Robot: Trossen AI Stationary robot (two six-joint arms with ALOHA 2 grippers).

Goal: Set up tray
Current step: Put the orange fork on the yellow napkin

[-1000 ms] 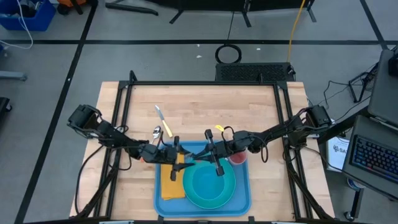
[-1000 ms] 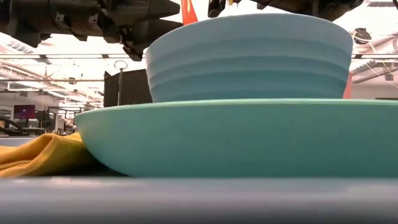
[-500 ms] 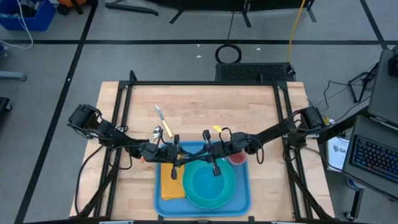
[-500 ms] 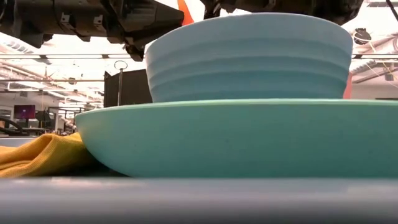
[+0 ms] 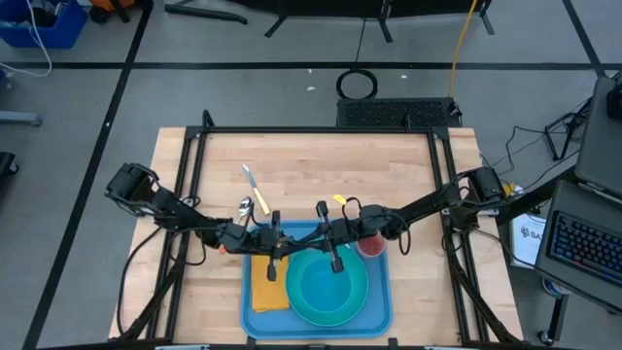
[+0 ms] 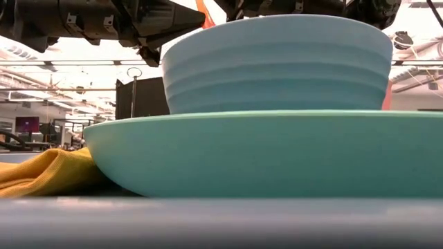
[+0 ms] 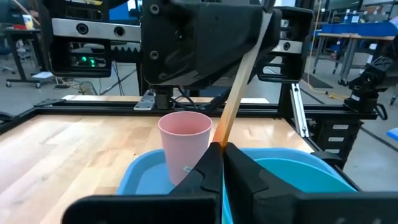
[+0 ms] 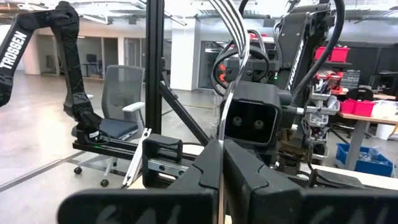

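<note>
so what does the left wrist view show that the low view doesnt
Only the left wrist view shows the pink cup standing in the tray, plus the left gripper shut on an orange utensil handle. Only the low view shows the yellow cloth and the ribbed bowl stacked on the turquoise plate. Both catch the right arm's dark body close by.

My two arms are dark, jointed and strung with black cables; white "TROSSEN" lettering marks my left arm [image 8: 15,46].
</note>
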